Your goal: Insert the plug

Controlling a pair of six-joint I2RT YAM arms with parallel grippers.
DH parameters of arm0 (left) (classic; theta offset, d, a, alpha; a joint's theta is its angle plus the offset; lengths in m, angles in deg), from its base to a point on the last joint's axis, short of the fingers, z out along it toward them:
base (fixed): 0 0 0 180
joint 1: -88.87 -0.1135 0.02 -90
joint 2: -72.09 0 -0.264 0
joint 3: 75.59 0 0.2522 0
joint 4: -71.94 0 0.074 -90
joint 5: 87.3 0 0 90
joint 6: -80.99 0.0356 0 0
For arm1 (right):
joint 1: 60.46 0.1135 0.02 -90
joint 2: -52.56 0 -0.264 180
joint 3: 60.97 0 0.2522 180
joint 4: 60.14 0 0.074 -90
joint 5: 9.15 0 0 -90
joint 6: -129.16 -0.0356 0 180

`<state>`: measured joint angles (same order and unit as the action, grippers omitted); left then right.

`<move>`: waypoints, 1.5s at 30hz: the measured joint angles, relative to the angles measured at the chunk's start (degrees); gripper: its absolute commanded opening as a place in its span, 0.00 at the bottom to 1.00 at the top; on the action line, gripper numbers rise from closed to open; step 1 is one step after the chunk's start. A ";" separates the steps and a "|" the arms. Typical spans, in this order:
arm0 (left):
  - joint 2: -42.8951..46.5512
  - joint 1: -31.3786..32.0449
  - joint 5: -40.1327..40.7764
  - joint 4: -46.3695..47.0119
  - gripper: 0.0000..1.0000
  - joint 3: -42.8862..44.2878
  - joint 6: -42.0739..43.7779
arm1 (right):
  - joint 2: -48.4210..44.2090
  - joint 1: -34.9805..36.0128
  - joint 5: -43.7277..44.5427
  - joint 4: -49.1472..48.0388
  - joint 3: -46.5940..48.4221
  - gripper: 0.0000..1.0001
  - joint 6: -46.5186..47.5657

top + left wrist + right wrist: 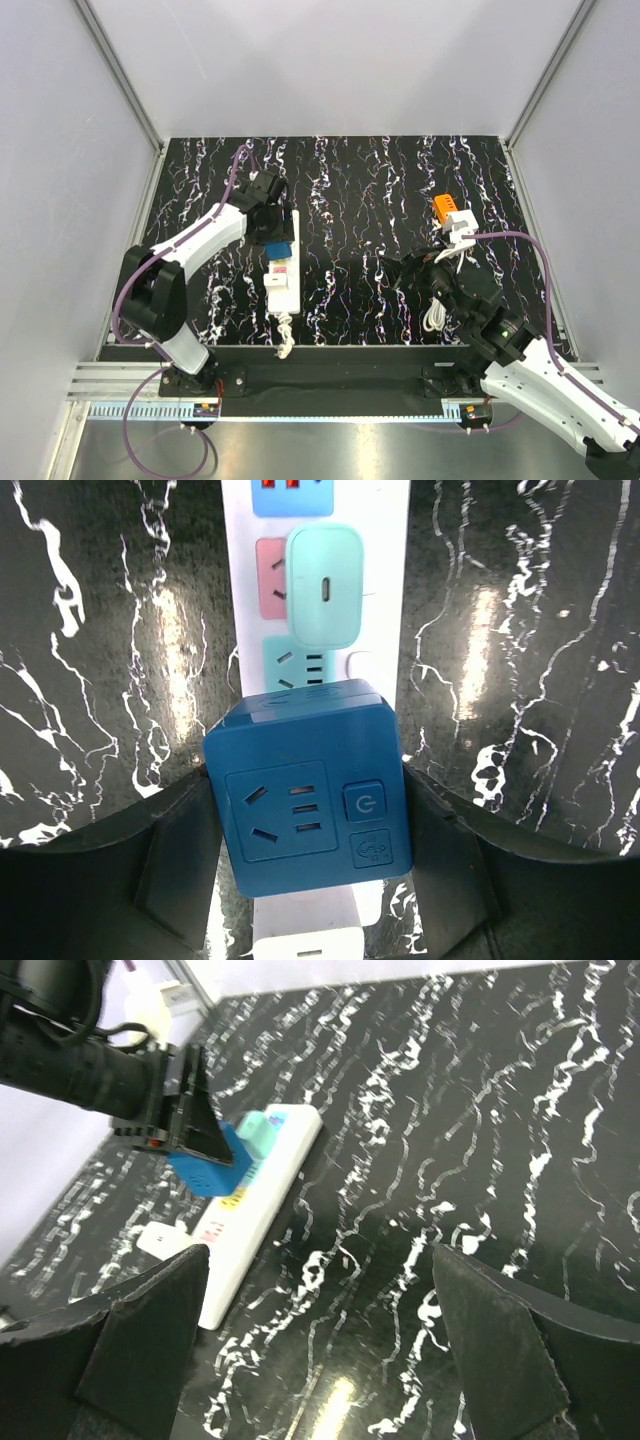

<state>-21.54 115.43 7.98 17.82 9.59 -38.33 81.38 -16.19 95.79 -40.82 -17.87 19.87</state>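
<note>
The left claw (310, 855) grips a blue cube plug adapter (305, 790) between its fingers, directly over a white power strip (283, 290) left of the counter's (380, 200) middle. A mint charger (323, 585) sits in the strip just beyond. The right claw (320, 1340) hangs spread wide, empty, right of the middle.
</note>
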 measured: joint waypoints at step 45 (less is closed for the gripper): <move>2.91 0.44 0.76 -2.29 0.00 -3.50 1.11 | 1.22 0.00 0.50 1.27 -0.35 1.00 0.94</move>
<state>-18.63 115.87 8.75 15.53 6.09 -37.22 82.60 -16.19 96.29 -39.55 -18.21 20.81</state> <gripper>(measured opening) 0.651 0.994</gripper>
